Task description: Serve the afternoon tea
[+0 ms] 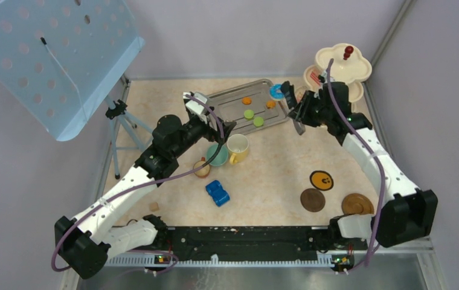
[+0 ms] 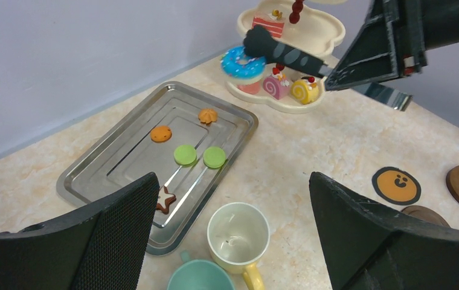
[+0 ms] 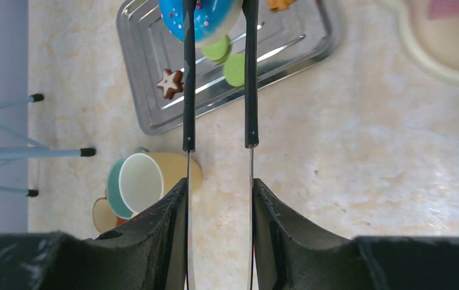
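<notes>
Got the right gripper [image 3: 218, 187] clamped on black tongs [image 3: 188, 90], blue donut [image 3: 206, 15] pinched at their tips. Hanging over the tray [image 1: 230, 103] corner, just left of the cream stand [image 1: 363, 69] in the top view. Closer to the right arm.

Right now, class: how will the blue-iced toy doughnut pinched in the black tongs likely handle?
The blue-iced toy doughnut is probably light: thin black tongs carry it without visibly bending. Its smooth round rim may slip between the narrow tips. Dropped on edge, it could roll.
</notes>
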Available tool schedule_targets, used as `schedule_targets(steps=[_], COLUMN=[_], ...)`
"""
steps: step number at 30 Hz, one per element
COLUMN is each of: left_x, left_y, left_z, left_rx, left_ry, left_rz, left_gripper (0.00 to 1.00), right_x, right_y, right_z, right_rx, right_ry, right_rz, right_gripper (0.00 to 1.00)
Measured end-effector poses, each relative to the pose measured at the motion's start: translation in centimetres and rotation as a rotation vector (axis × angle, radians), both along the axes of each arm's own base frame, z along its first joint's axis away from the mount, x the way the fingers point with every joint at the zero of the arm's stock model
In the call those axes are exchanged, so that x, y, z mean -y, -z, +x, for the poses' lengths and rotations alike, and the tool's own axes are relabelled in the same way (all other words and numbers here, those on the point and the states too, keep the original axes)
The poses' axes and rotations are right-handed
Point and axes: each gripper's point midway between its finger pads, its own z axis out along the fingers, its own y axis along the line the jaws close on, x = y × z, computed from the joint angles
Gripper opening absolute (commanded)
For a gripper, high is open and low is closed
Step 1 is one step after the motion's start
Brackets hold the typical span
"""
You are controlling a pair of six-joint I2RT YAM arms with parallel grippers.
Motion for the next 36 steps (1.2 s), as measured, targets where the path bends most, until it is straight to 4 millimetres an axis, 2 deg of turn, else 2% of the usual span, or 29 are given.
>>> schedule_targets(steps=[5, 9, 15, 18, 23, 27, 36], left_x=[0.1, 0.2, 0.3, 0.4, 0.5, 0.5, 0.6], left_y=[-0.1, -0.1, -0.2, -0.3, -0.3, -0.3, -0.3], left_z=[-0.2, -0.3, -0.4, -0.6, -0.7, -0.7, -0.7], left_rx=[-0.002, -0.006, -0.010, -0.009, -0.008, -0.008, -0.009], left_ry=[0.010, 0.018, 0.021, 0.026, 0.030, 0.031, 0.032], left_rz=[-0.005, -0.010, -0.020, -0.022, -0.022, -0.022, -0.021], left_gripper=[0.99, 0.99, 0.99, 0.99, 0.99, 0.99, 0.99], right_x=[4.6, 8.5, 12.7, 14.6, 17.0, 18.2, 20.9], right_y=[-1.3, -0.8, -0.1, -0.1, 0.2, 0.4, 1.3], right_z=[-1.8, -3.2, -4.8, -4.9, -4.8, -4.3, -2.1], right_rx=[0.037, 0.020, -0.007, -0.012, -0.017, -0.019, -0.015], right_ry=[0.118, 0.221, 0.338, 0.397, 0.465, 0.491, 0.543], right_rz=[-0.067, -0.109, -0.119, -0.115, -0.094, -0.079, -0.037], right_gripper=[0.00, 0.00, 0.00, 0.00, 0.00, 0.00, 0.00])
